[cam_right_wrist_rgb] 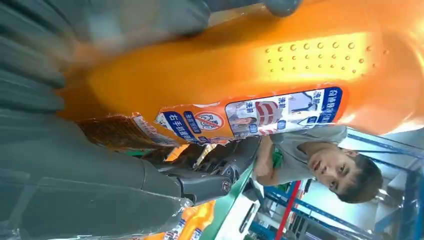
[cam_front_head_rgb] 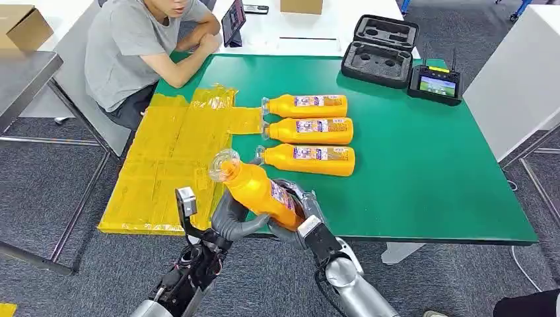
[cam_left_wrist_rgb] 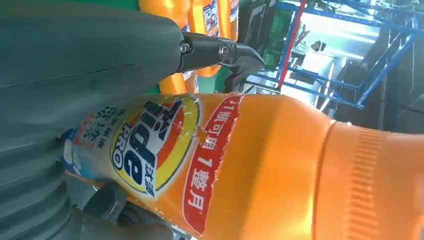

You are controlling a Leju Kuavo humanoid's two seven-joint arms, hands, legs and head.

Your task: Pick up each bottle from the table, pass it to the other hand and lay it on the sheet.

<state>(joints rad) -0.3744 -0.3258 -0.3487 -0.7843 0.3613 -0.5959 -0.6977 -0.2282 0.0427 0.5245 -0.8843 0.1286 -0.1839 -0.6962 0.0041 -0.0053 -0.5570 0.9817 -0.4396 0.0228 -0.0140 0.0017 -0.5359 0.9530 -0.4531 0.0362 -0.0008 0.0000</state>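
Above the front edge of the green table (cam_front_head_rgb: 429, 172), an orange detergent bottle (cam_front_head_rgb: 257, 188) is tilted with its clear cap up and to the left. My left hand (cam_front_head_rgb: 232, 221) grips it from below at the middle, and my right hand (cam_front_head_rgb: 302, 206) holds its base end. The left wrist view has the bottle's label (cam_left_wrist_rgb: 150, 145) under my left hand (cam_left_wrist_rgb: 75, 75). In the right wrist view, my right hand (cam_right_wrist_rgb: 75, 190) wraps the bottle (cam_right_wrist_rgb: 250, 70). A yellow sheet (cam_front_head_rgb: 172, 165) covers the table's left part. Three more orange bottles (cam_front_head_rgb: 307, 105) (cam_front_head_rgb: 310, 130) (cam_front_head_rgb: 310, 160) lie side by side beside it.
A person (cam_front_head_rgb: 142, 46) sits at the table's far left corner, arms resting on it. A black foam case (cam_front_head_rgb: 380, 49) and a controller with a screen (cam_front_head_rgb: 436, 84) stand at the far right. A grey table with a cardboard box (cam_front_head_rgb: 23, 26) is at the left.
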